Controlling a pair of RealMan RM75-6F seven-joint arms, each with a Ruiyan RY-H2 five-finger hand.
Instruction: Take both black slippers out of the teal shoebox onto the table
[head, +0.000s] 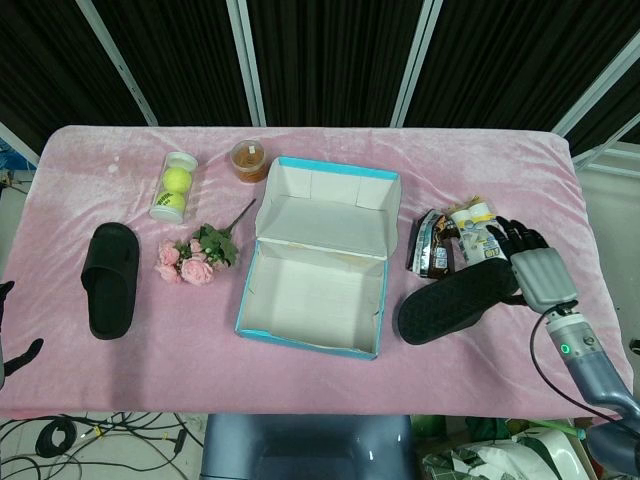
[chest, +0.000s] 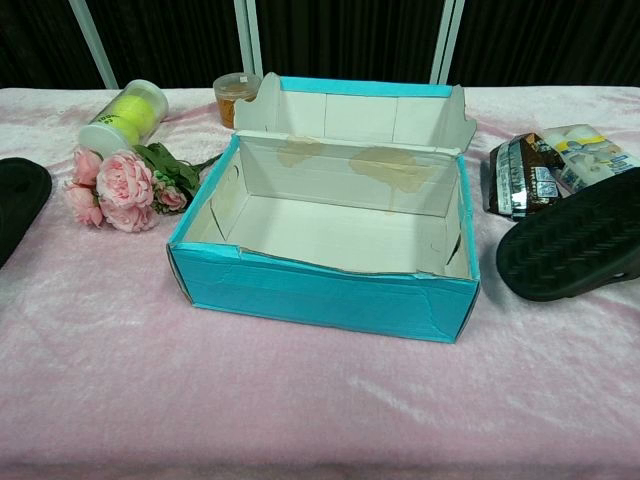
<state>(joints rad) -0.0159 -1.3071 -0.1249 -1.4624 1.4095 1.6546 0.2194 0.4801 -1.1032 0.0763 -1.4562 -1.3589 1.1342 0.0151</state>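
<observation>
The teal shoebox (head: 312, 278) sat open and empty near the middle of the pink table (head: 300, 380). One black slipper (head: 110, 278) lay flat on the cloth far to its left. The second slipper (head: 455, 300) was sole-up just right of the box, with the right hand (head: 528, 268) open beside it. Snack packets (head: 450, 235) lay behind it. The left hand (head: 12, 350) barely showed; I could not tell its state.
</observation>
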